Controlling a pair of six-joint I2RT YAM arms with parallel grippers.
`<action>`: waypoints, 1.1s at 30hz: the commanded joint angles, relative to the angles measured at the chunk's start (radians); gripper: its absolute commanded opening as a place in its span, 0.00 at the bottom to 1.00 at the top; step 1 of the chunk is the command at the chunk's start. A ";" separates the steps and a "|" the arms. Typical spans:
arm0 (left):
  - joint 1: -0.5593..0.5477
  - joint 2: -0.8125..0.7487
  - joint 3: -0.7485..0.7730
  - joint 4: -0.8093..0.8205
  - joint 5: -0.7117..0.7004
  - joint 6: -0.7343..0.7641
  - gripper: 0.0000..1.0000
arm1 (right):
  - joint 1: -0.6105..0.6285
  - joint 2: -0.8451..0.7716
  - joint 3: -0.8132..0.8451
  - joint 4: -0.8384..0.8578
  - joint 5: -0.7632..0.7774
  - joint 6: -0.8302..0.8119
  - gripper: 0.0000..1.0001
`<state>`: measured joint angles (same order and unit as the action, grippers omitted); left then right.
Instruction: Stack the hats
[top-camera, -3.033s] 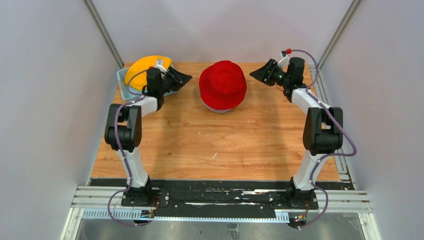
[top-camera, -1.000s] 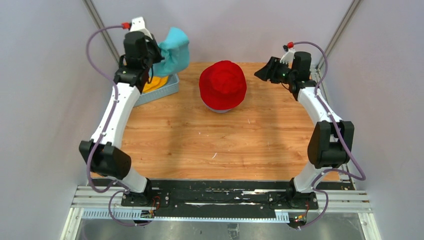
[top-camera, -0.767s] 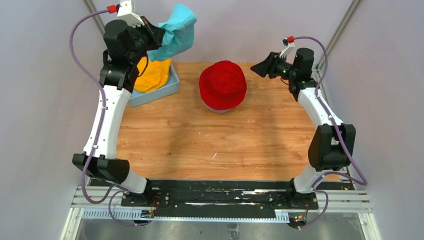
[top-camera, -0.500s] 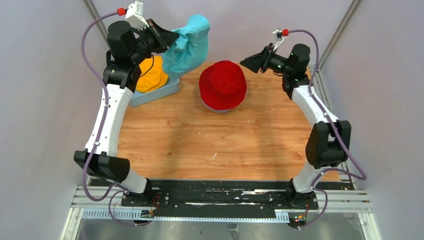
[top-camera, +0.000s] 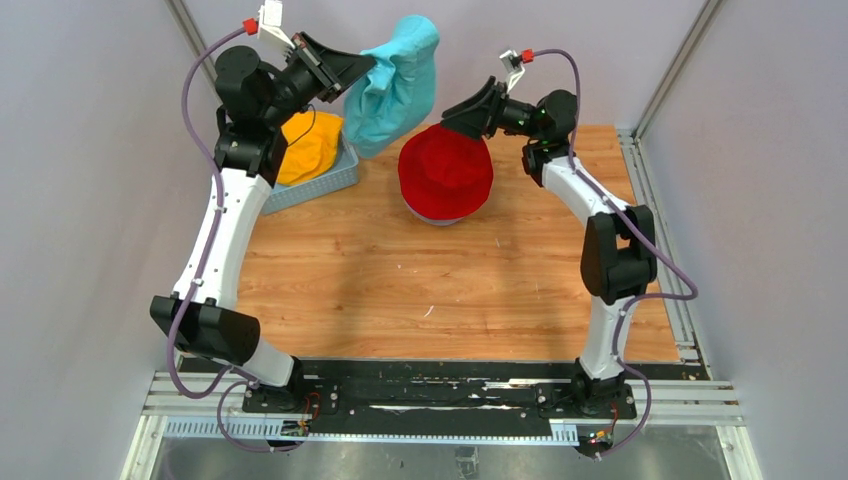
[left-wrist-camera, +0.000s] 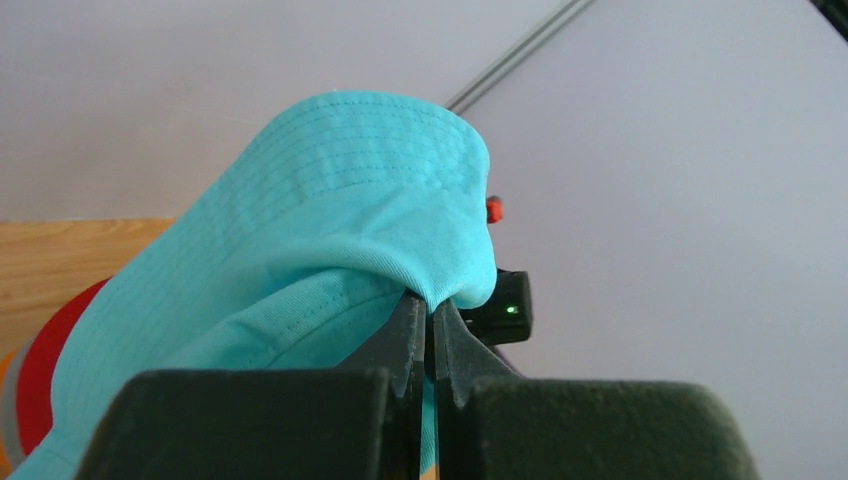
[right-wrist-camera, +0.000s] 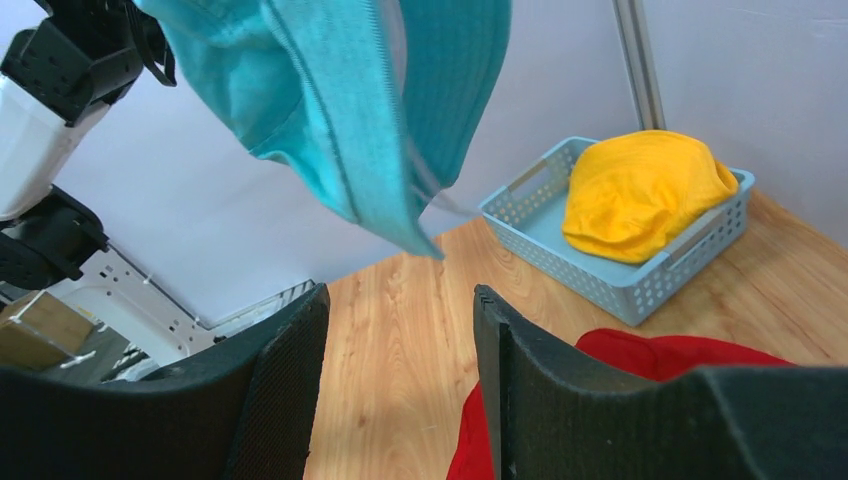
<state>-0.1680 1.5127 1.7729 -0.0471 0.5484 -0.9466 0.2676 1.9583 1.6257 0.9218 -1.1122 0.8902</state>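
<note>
Teal hat (top-camera: 395, 88) hangs pinched in left end effector (top-camera: 371, 63).

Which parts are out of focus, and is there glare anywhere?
Left wrist view: the left gripper blurs near the lens, the teal hat has sharp stitching. Right wrist view: the yellow hat and basket are clear. Top view: even light, no glare.

The teal fabric bucket hat (left-wrist-camera: 330, 230) is cropped at bottom. The red fabric bucket hat (left-wrist-camera: 48, 375) is mostly hidden behind it.
</note>
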 joint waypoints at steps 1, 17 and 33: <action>-0.007 -0.002 -0.001 0.106 0.058 -0.090 0.00 | 0.024 0.075 0.079 0.226 -0.025 0.178 0.55; -0.007 0.005 -0.071 0.158 0.057 -0.131 0.00 | 0.079 0.168 0.220 0.308 -0.041 0.270 0.35; 0.071 0.208 0.129 -0.118 -0.164 0.035 0.00 | 0.093 0.223 0.382 0.106 0.064 0.440 0.01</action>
<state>-0.1196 1.6531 1.8084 -0.0620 0.4683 -0.9852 0.3359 2.1426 1.9034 1.1210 -1.1049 1.2709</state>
